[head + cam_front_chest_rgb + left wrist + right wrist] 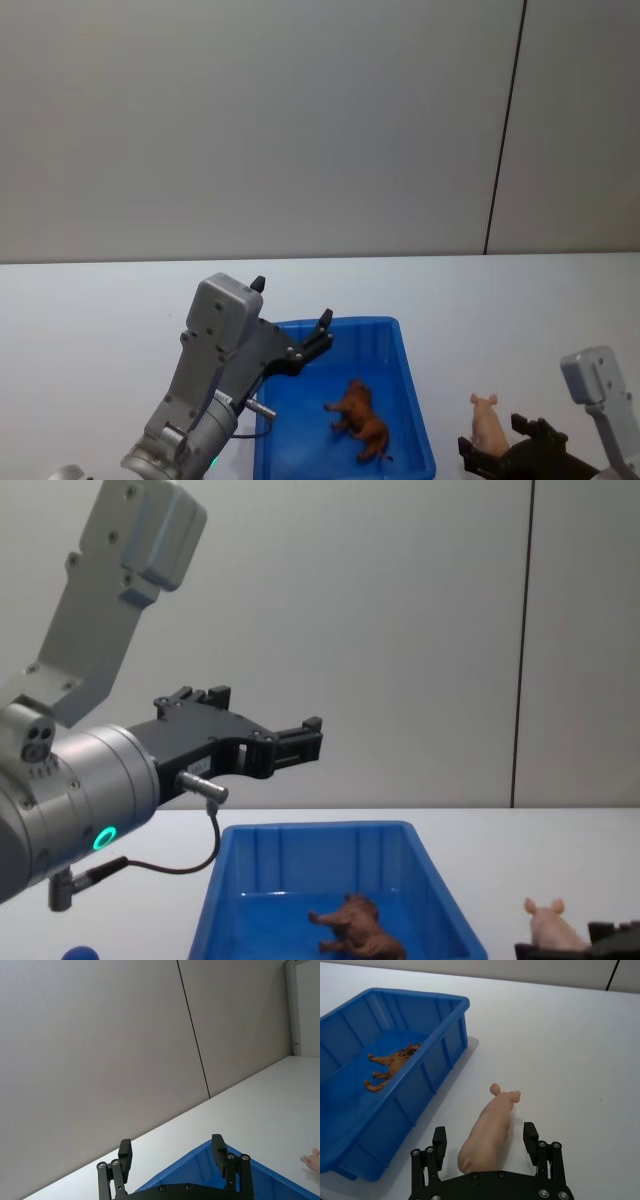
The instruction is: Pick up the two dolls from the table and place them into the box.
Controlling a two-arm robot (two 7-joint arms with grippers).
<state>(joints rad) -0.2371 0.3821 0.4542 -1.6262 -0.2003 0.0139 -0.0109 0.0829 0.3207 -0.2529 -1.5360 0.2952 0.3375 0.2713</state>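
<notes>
While spread wide with nothing gripped, straddles the pink pig (492, 1120) with the right gripper (484, 1132), on the table (100, 320) just right of the box (360, 322). Hangs the left gripper (171, 1145) above the box, likewise wide and empty. Finds the brown lion (360, 420) lying inside.

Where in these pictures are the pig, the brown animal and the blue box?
pig (487, 1132), right wrist view, its back.
brown animal (362, 416), head view, its body.
blue box (436, 1066), right wrist view, its outer wall.
</notes>
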